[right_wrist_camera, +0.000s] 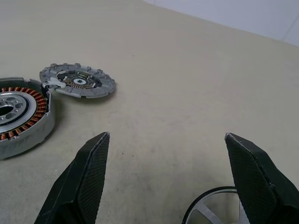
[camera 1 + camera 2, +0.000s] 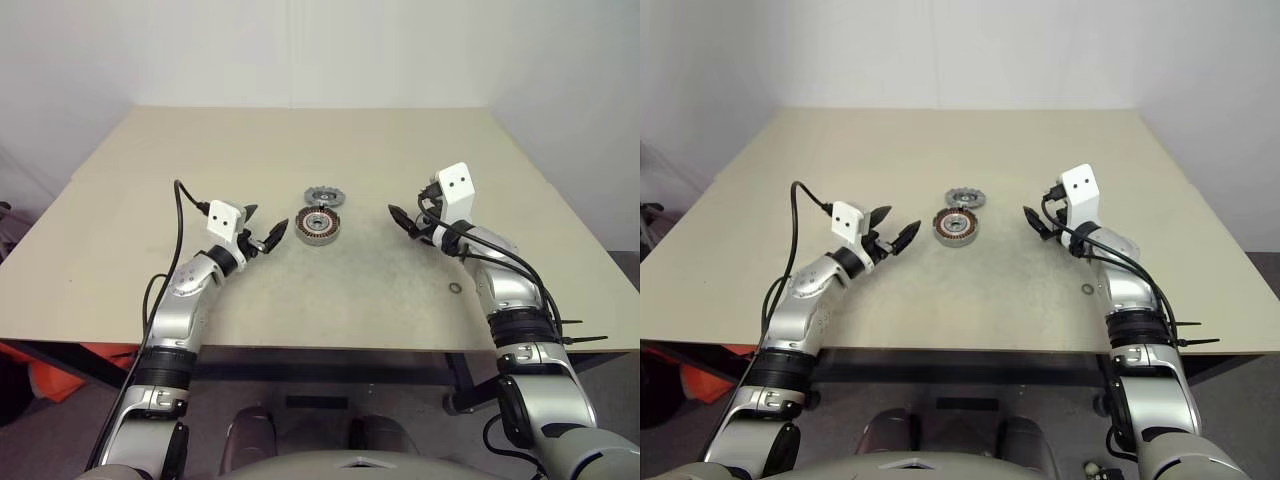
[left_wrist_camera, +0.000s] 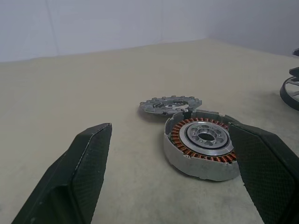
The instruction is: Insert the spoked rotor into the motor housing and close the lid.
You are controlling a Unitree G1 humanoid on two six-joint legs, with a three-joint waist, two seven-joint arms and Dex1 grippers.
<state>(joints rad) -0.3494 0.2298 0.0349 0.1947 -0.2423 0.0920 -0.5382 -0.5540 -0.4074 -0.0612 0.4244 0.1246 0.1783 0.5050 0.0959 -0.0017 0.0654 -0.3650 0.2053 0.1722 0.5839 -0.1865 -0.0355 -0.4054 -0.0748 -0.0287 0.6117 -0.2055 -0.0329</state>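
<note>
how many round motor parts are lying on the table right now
3: the motor housing at table centre, a notched grey disc touching it behind, and a spoked wheel partly visible below the right gripper. More may be hidden.

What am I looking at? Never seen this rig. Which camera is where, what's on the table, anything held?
It's a humanoid robot with two arms, each ending in a two-finger end effector. The two wide pictures come from its head, looking down. The two close ones come from its wrists, looking along the black fingers. On the table lie the motor housing with copper windings, the lid just behind it, the spoked rotor by the right end effector, and a small ring. The right and the left end effector are open, holding nothing.
</note>
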